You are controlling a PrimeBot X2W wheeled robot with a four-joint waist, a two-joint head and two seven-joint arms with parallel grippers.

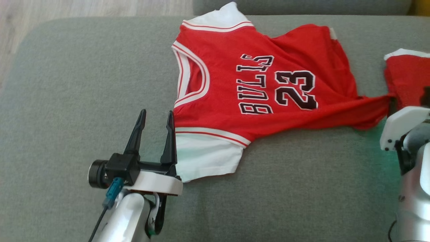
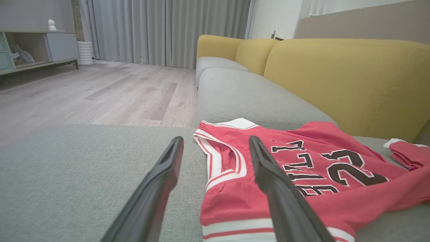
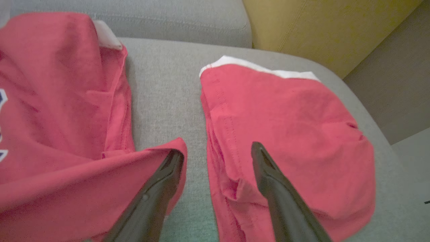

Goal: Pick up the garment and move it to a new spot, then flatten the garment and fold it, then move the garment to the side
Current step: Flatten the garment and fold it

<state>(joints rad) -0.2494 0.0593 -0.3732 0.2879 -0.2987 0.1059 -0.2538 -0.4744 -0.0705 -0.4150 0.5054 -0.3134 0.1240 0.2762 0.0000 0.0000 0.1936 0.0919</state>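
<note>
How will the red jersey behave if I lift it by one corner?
Likely floppy: the jersey lies creased and pulled to a point. Probably light and thin, so it should drape and bunch. The woven couch cushion may grip it when dragged.

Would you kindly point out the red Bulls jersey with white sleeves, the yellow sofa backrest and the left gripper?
Red Bulls jersey [image 1: 295, 89]: head view, on the number 23.
Yellow sofa backrest [image 2: 336, 77]: left wrist view, its front face.
Left gripper [image 1: 157, 112]: head view, midway between its fingertips.
</note>
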